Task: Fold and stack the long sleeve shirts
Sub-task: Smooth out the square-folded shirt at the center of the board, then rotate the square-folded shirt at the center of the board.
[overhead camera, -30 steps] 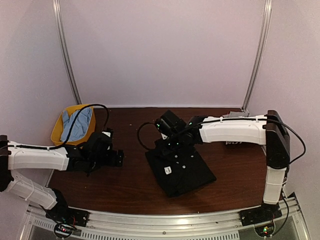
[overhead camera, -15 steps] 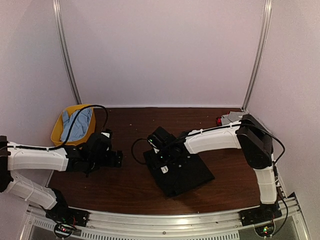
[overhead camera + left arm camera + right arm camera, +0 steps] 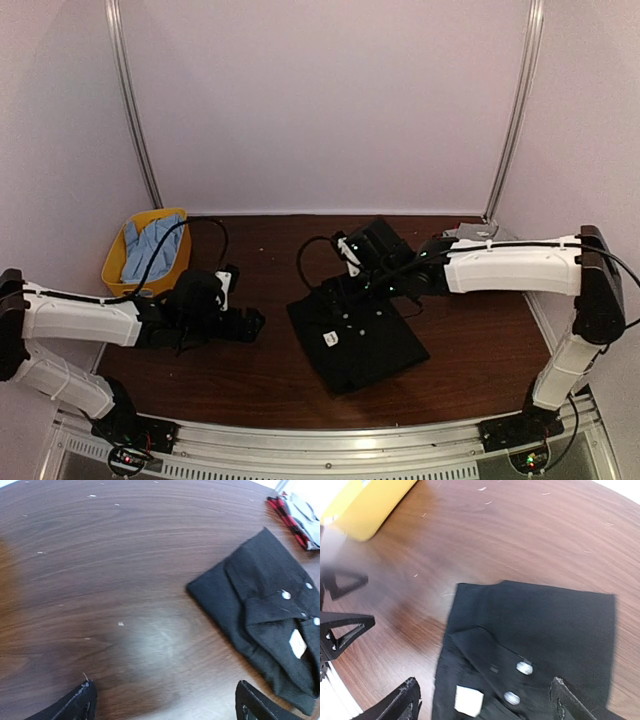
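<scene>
A plain black shirt (image 3: 362, 338) lies folded on the brown table, collar up, with a small white neck label (image 3: 469, 700) and pale buttons. It also shows in the left wrist view (image 3: 265, 610) and the right wrist view (image 3: 540, 630). My right gripper (image 3: 350, 285) hovers open and empty over the shirt's far-left part; its jaws straddle the collar (image 3: 482, 702). My left gripper (image 3: 250, 322) is open and empty, low over bare table left of the shirt (image 3: 165, 705). A grey and red-checked cloth bundle (image 3: 463, 232) lies at the back right; I cannot tell if it is the grey shirt.
A yellow plastic basket (image 3: 115, 262) holding light blue cloth stands at the back left; its corner shows in the right wrist view (image 3: 367, 505). The bundle also shows in the left wrist view (image 3: 295, 515). The walls stand close behind the table.
My right arm went down and left onto the black shirt, then drew back up and right. My left gripper has slid right, closer to the shirt.
</scene>
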Robot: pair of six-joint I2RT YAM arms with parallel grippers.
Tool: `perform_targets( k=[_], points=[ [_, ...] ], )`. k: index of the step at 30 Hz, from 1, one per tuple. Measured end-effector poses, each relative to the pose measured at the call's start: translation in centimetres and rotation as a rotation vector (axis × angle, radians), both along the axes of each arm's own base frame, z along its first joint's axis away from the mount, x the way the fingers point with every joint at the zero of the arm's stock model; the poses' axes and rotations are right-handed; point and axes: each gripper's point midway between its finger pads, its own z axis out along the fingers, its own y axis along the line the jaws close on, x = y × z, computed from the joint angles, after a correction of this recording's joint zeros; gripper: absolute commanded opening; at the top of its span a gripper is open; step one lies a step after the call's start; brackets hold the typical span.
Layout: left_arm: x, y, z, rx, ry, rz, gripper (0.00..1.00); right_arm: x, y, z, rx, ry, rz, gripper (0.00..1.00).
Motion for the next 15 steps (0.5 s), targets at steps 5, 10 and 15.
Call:
perform_targets(
  k=[5,10,15],
  points=[
    [-0.5,-2.8,-0.5,-0.109,0.049,-0.082,0.98,0.1,-6.1,-0.4,-0.001,0.012,-0.112,0.91],
    [-1.5,-5.7,-2.5,-0.188,0.144,-0.163,0.96,-1.4,-12.3,-5.5,-0.073,0.106,-0.210,0.91],
    [-2.3,-8.9,-3.7,-0.245,0.223,-0.230,0.92,-4.2,-14.9,-9.2,-0.108,0.196,-0.232,0.89]
  ],
)
